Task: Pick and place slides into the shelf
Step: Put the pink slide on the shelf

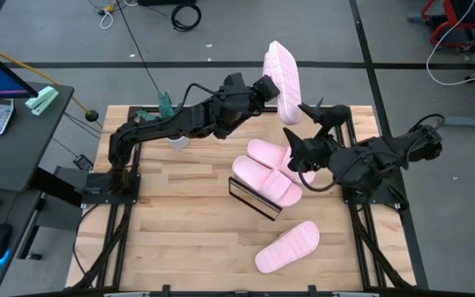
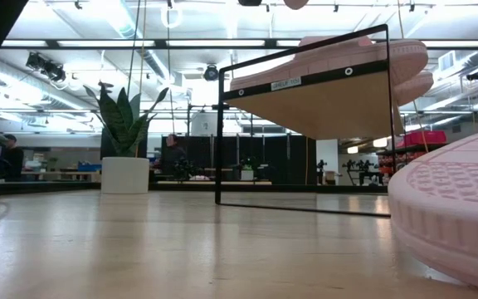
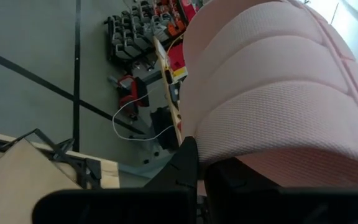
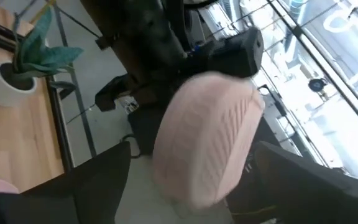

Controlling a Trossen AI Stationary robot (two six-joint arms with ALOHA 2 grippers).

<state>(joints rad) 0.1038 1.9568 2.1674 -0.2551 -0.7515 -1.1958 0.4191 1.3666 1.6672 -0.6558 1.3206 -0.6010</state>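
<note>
- Wooden slatted table [image 1: 180, 239] on a black frame, grey floor and loose cables beyond.
- Left claw [image 1: 272, 89] pressed shut on one slide [image 1: 282, 70], raised sole-outward past the table's far edge, over the floor.
- Right claw [image 1: 303, 132] spread wide just beside that raised slide, empty, fingers [image 4: 98, 180] flanking it in the right wrist view.
- Looks like a handover between arms, or a regrasp.
- Below: two slides [image 1: 264, 172] lying on the slanted shelf [image 1: 254, 200] at mid table, touching each other.
- Fourth slide [image 1: 288, 246] flat on the table near the front edge, well apart from the shelf.
- Risk: thin pinch on the strap edge of a bulky, springy slide; slipping or twisting out, then dropping to the floor out of reach.
- Risk: releasing before the right claw closes.
- Risk: nudging the shelved pair while coming down.
</note>
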